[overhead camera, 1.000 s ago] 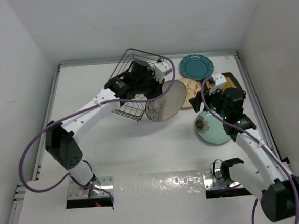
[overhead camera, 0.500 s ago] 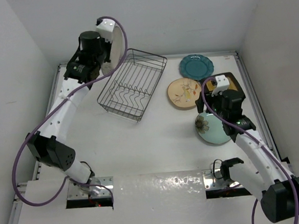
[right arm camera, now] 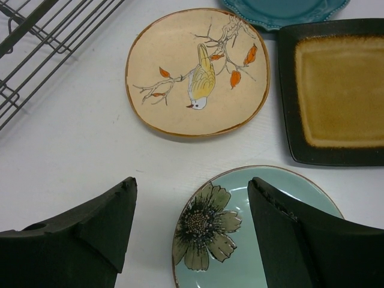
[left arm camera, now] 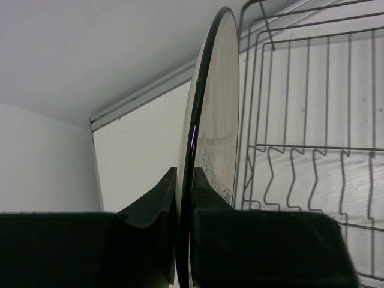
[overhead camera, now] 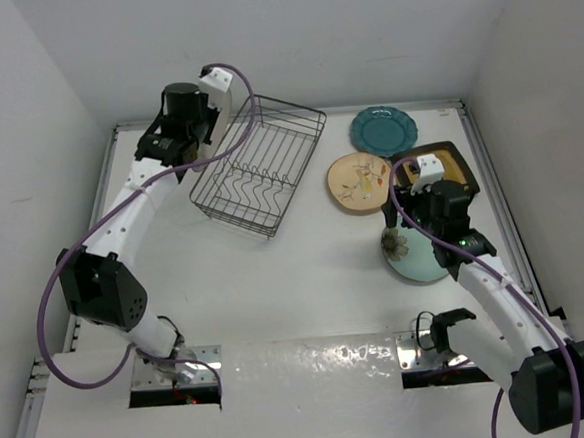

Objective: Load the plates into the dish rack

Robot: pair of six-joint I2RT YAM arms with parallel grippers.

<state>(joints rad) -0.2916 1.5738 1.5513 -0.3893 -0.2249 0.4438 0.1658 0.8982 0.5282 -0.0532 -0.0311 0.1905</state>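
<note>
Between the left fingers [left arm camera: 153,204] I had the grey dark-rimmed plate [left arm camera: 219,108] pinched by its rim, both pads closed tight against its two faces. It stood on edge, nearly upright, rising straight away from the fingertips. Just to the right of it, as the wrist camera saw things, ran the wire wall of the dish rack [left arm camera: 312,148], with the wavy divider wires of the rack's floor beyond that wall. Whether the plate's rim and the wire touched I could not tell. From overhead, those fingers and the plate stood at the rack's far left corner.

Over on the other side, the right fingers [right arm camera: 102,234] were spread wide and gripped nothing. The pale aqua plate [right arm camera: 240,240] lay flat on the tabletop [right arm camera: 72,150] directly beneath them, well below the two pads, its painted flower closer to the left pad. Neither pad touched it. Straight ahead of the fingers lay the cream plate [right arm camera: 198,72], painted with a bird on a branch, flat and a little apart from the aqua one. Ahead and to the right sat the square amber plate [right arm camera: 339,99] with its dark rim, just beside the cream plate. Farther out still was the scalloped teal plate [right arm camera: 282,12], only its near edge showing from the wrist, close against the amber plate's far side.
</note>
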